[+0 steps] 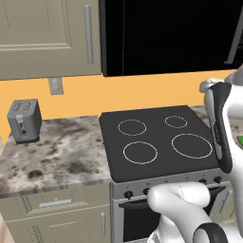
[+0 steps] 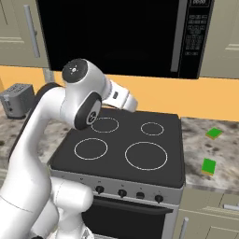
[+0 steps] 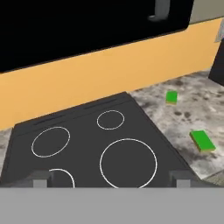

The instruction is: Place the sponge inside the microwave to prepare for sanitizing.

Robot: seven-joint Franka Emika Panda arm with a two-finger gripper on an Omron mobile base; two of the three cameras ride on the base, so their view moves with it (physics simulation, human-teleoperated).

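The microwave (image 2: 112,37) is the glossy black box hung above the cooktop; its door looks shut, with a grey handle (image 3: 159,11) by the control panel (image 2: 196,32). Two green sponges with yellow sides lie on the speckled counter right of the cooktop, one nearer (image 3: 202,141) (image 2: 208,166) and one farther back (image 3: 172,97) (image 2: 214,133). My gripper (image 3: 111,178) hangs open over the front of the cooktop with nothing between its fingertips (image 3: 41,178), well left of both sponges. In the right base view my arm's wrist joint partly covers the hand.
A black four-ring cooktop (image 1: 156,140) with oven knobs fills the middle. A grey toaster (image 1: 23,121) stands on the left counter (image 1: 57,156). Beige cabinets (image 1: 47,38) flank the microwave, above an orange back wall (image 3: 87,78).
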